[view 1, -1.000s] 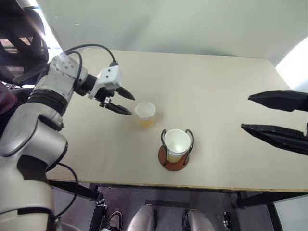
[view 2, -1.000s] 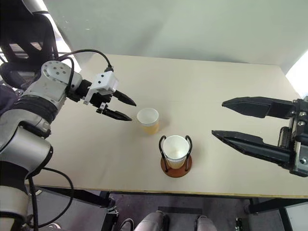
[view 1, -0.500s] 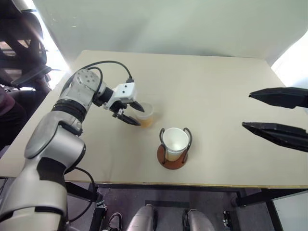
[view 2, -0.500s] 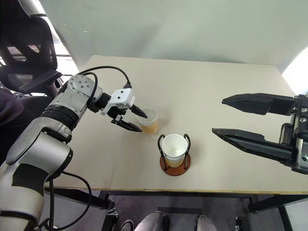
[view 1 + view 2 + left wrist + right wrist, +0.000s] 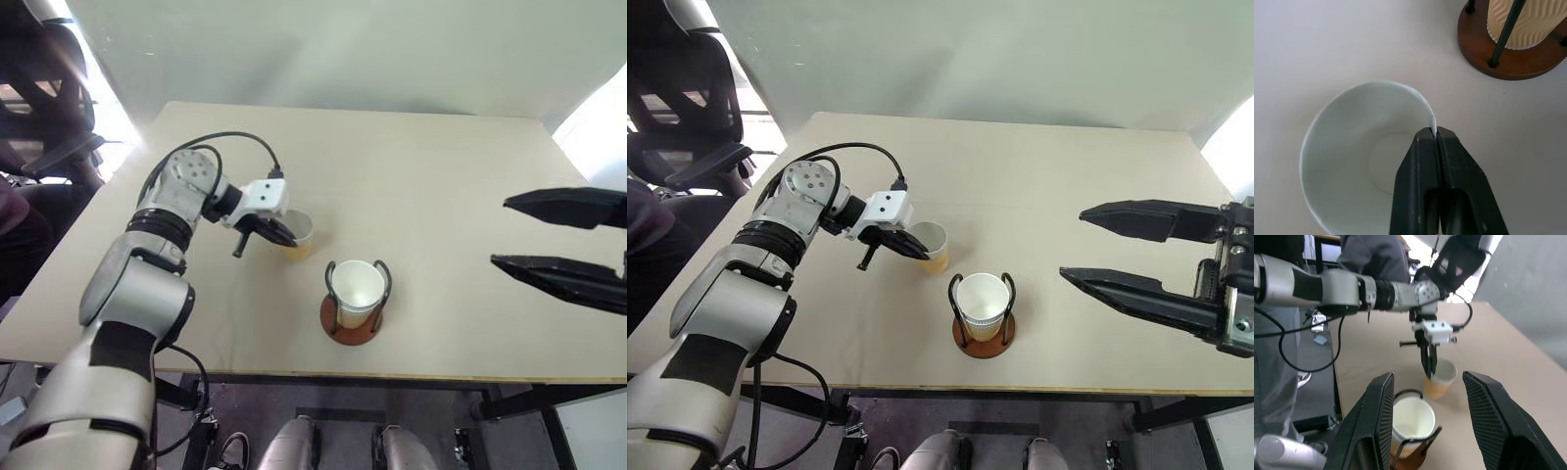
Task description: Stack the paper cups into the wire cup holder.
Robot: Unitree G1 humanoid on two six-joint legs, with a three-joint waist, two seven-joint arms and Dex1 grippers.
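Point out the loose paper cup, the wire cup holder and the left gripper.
Loose paper cup (image 5: pixel 1352 161), left wrist view: white inner wall.
Wire cup holder (image 5: pixel 1000 341), right eye view: reddish-brown base edge.
Left gripper (image 5: pixel 1437 138), left wrist view: fingertips shut on the cup's rim.

A: The two eye views look steeply down from the head over the surface; both share the holder.

B: The left wrist view sits close above a cup; the right wrist view looks across, farther back.
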